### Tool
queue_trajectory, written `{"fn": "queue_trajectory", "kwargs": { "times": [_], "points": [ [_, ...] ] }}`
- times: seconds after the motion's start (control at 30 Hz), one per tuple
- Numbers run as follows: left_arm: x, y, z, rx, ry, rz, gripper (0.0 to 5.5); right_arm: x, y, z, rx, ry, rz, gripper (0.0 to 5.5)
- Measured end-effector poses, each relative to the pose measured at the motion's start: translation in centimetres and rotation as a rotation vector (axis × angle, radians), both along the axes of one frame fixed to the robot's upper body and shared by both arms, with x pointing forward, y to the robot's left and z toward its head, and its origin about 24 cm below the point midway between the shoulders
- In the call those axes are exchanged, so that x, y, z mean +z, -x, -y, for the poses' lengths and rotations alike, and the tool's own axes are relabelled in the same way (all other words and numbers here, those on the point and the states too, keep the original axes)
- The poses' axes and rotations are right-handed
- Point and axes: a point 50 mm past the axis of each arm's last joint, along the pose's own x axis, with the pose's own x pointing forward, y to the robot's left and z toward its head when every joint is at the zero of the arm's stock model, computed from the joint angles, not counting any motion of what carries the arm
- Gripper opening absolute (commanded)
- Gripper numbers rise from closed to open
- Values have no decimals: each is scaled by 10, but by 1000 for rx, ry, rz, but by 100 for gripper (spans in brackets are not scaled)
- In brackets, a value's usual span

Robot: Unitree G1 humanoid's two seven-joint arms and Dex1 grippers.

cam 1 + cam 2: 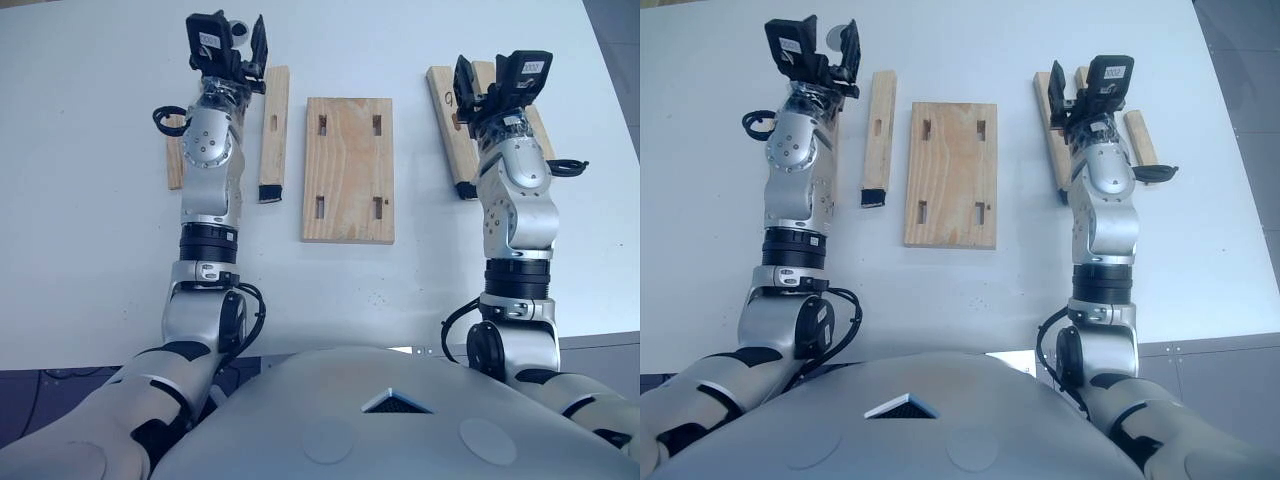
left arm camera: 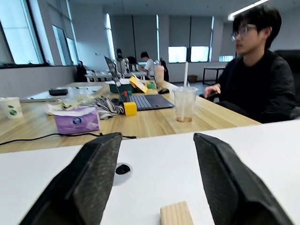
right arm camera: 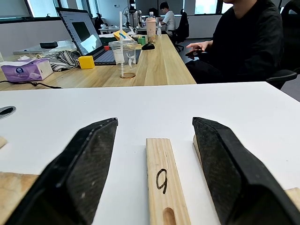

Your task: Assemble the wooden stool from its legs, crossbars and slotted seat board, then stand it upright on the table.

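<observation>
I am keeping my left jaws part open with nothing in them, above the desk [image 1: 90, 270] toward its far left corner. They are hanging just left of the far end of a slotted leg [image 1: 273, 130] that is lying flat. Another wooden strip [image 1: 174, 160] is lying partly under my left arm. A wooden end [image 2: 177, 214] is showing low between my left pads [image 2: 89, 183], and I cannot tell which piece it belongs to.

The slotted seat board [image 1: 348, 168] is lying flat midway between the desk's left and right edges, apart from the legs on either side.

My right jaws are also part open and gripping nothing, toward the far right corner. They are hanging above and just right of a leg marked 9 [image 3: 164, 187] without touching it. A shorter piece [image 1: 1140, 138] is lying just right of my right arm.
</observation>
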Motion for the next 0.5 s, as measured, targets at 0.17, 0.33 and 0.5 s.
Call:
{"fn": "queue_trajectory", "kwargs": {
  "times": [0.17,0.33,0.5],
  "points": [
    [1,0,-2,18,18,22,280,0,0,0,-2,-17,5,294],
    [4,0,-3,27,12,51,280,7,2,13,-21,12,37,294],
    [5,1,-9,51,2,58,280,16,36,96,-57,140,12,294]
  ]
}}
